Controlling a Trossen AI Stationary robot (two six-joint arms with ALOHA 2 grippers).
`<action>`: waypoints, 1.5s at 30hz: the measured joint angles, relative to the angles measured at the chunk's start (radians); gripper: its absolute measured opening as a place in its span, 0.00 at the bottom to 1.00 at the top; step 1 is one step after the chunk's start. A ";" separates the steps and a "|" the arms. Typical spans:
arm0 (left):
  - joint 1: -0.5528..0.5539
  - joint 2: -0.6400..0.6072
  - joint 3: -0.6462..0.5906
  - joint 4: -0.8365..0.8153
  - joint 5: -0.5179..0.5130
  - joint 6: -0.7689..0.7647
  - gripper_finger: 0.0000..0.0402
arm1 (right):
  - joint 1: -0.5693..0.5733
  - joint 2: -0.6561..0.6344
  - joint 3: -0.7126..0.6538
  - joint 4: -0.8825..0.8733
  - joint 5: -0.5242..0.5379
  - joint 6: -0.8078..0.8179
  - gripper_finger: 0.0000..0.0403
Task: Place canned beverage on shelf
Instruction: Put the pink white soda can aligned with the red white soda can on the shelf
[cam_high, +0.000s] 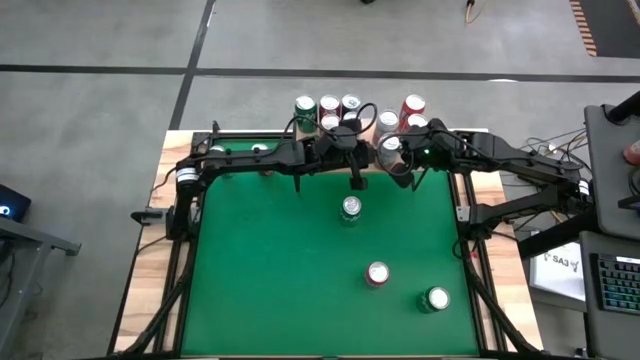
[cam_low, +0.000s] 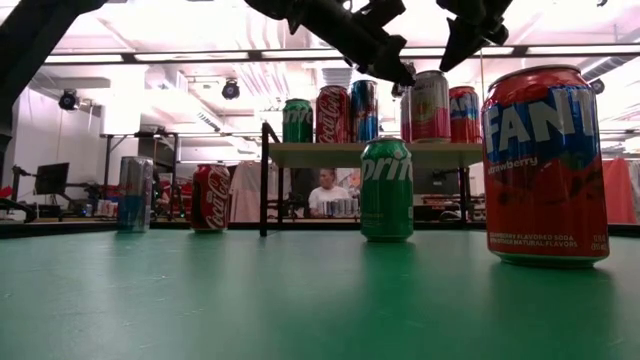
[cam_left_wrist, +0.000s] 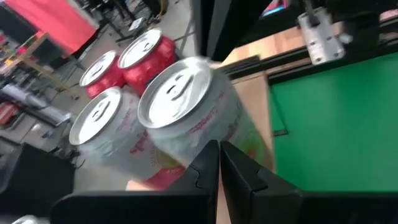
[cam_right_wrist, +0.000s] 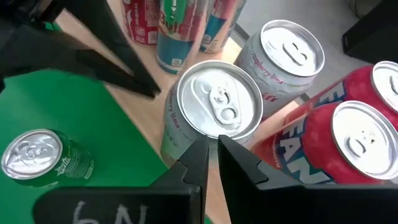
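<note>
Progress looks well on, operator: nine cans stand on the shelf at the far edge, and you still have five cans on the counter to place. Left tool and right tool hover beside the shelf, both pinched together, holding nothing

Counts, taken against the shelf as landmark. Cans on the shelf, high view: nine visible; any hidden beneath the arms could not be counted. Cans on the green counter in front of the shelf: three, namely two green and one red. Arms over the shelf: two.
</note>
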 joint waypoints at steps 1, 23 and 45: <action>-0.001 0.000 0.000 -0.003 -0.026 0.000 0.00 | 0.000 0.000 0.004 -0.012 0.000 0.001 0.07; 0.005 -0.001 0.000 0.064 -0.113 0.046 0.00 | 0.000 0.008 0.017 -0.064 -0.029 0.019 0.07; 0.006 0.039 0.000 0.068 -0.117 0.009 0.00 | 0.000 0.030 0.017 -0.033 -0.026 -0.039 0.07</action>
